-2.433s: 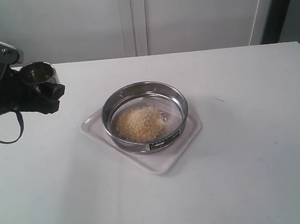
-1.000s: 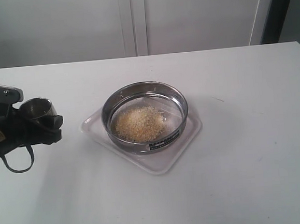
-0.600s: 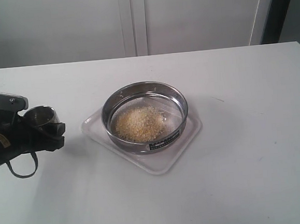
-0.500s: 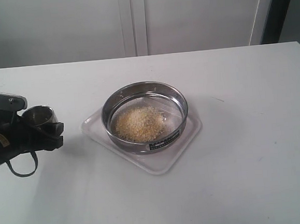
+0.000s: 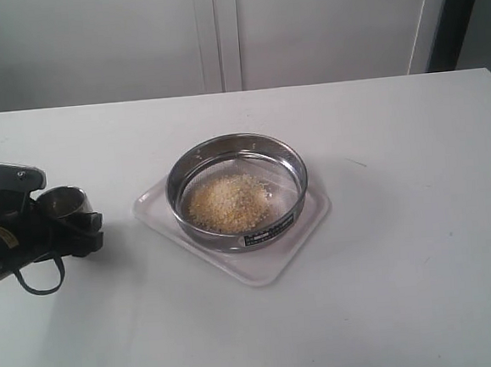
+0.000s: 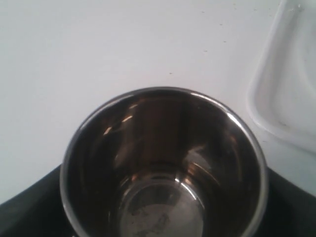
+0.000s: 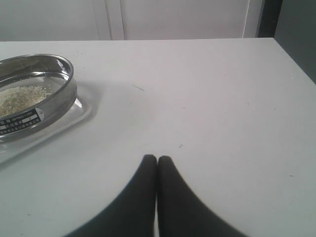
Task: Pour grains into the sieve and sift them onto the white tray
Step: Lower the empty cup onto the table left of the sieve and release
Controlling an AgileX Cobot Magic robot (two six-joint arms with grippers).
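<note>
The sieve point(image 5: 235, 154), a shallow steel ring, stands on the white tray point(image 5: 273, 262) at the table's middle. A pile of yellow and beige grains point(image 5: 228, 202) lies on its mesh. Left of the tray, my left gripper point(image 5: 69, 210) is shut on a small steel cup point(image 5: 62, 200), held upright and low over the table. In the left wrist view the cup point(image 6: 163, 163) is empty, with a black finger point(image 6: 291, 207) on each side and the tray's corner point(image 6: 291, 94) beyond it. My right gripper point(image 7: 157, 159) is shut and holds nothing; the sieve point(image 7: 34, 98) lies ahead of it, to one side.
The white table point(image 5: 407, 290) stretches wide on every side of the tray. A pale wall with panel seams point(image 5: 217, 33) runs behind its far edge.
My left gripper has come down toward the table with the steel cup still upright in it. The sieve, grains and tray have not moved.
</note>
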